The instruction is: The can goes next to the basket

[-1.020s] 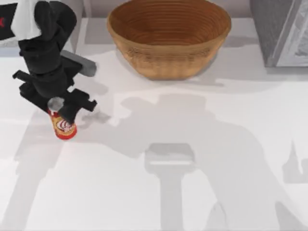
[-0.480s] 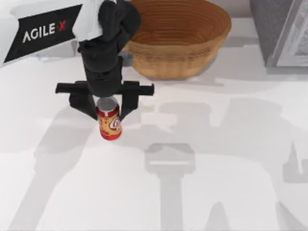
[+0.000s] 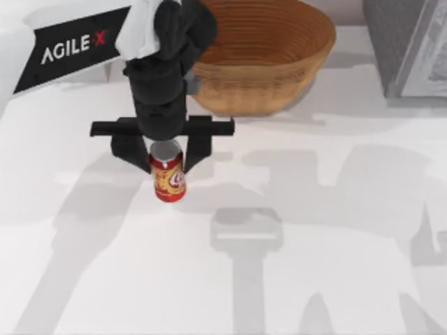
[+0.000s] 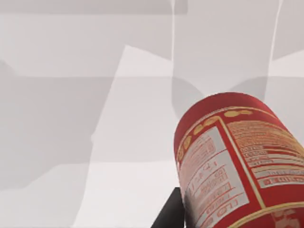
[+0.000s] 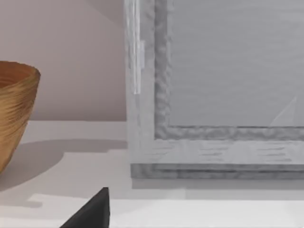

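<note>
Right now the left claw (image 3: 166,155) is hanging over the tabletop (image 3: 335,230) at about 10 o'clock from the middle of the top view, its two fingers clamping on the can (image 3: 168,177) from either side near the silver top. The can is standing upright between those fingers, red and golden-orange with its label facing the camera, and it is sitting at roughly 7 o'clock from the basket (image 3: 260,56), near the basket but apart from it. From the left wrist the can (image 4: 237,161) is looming close, its printed side panel tilting across the view with pale tabletop (image 4: 85,118) behind it. From the right wrist the basket (image 5: 14,109) is standing beside a grey framed box (image 5: 223,95); I cannot tell how the right claw is standing
</note>
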